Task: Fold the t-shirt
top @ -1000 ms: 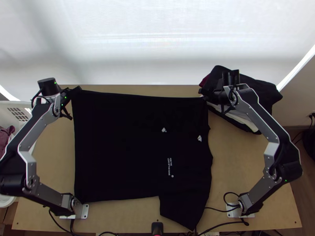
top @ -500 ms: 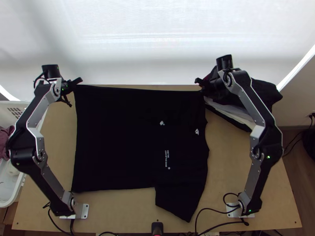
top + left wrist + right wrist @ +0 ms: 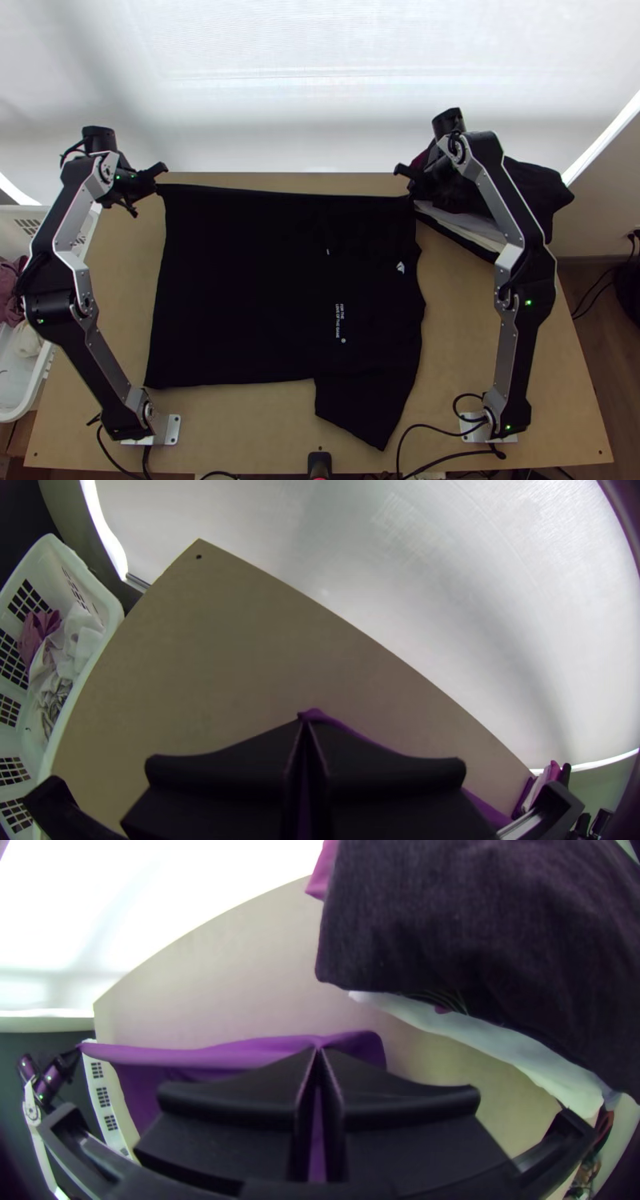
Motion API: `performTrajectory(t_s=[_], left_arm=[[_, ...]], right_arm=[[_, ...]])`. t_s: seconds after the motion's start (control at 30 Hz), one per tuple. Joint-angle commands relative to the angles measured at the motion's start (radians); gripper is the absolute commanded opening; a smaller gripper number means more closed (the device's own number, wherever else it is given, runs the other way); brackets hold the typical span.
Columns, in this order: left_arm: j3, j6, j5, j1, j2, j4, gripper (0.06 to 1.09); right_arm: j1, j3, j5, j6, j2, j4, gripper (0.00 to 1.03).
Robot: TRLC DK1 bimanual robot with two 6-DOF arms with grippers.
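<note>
one t-shirt [image 3: 280,288], black, small white print on its front, laid out broadly across the middle of the table [image 3: 472,320]; one sleeve points to the near edge, on the right-hand side, and the far edge runs nearly straight between the two grippers. one left gripper [image 3: 157,188], at the shirt's far left corner, jaws clenched on the cloth; in the left wrist view a bit of it, purple there, peeps past the joined tips. one right gripper [image 3: 411,193], at the shirt's far right corner, jaws likewise closed on the edge; in the right wrist view the held edge runs off toward the other arm, with a short flap beyond the tips. layers of the shirt: hard to make out in so dark a cloth, possibly doubled at the far edge. one heap of clothes [image 3: 538,188], dark on top with white beneath, at the far right of the table, just beside the right gripper. one white basket [image 3: 36,388], slotted, at the left side of the table, holding mauve cloth [image 3: 8,298] and white cloth [image 3: 28,340]. one pale screen [image 3: 320,80], behind the table's far edge.
</note>
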Motion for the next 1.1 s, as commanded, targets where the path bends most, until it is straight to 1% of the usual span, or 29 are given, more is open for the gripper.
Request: performTrajectory(t_s=[0.0,0.07,0.47,0.67,1.07], left_arm=[[-0.076,0.017,0.022,0.026,-0.096,-0.014,0.09],[-0.127,0.035,0.045,0.034,-0.128,-0.012,0.09],[-0.398,0.075,0.106,0.058,-0.292,0.011,0.09],[-0.546,0.092,0.119,0.049,-0.363,0.048,0.09],[-0.704,0.110,0.123,0.055,-0.436,0.092,0.09]], right_arm=[[0.013,-0.094,0.017,-0.056,-0.059,-0.028,0.03],[0.017,-0.144,0.017,-0.064,-0.087,-0.024,0.03],[0.036,-0.357,0.019,-0.073,-0.231,0.008,0.03],[0.040,-0.482,0.017,-0.075,-0.303,0.071,0.03],[0.073,-0.787,0.019,-0.066,-0.424,0.229,0.03]])
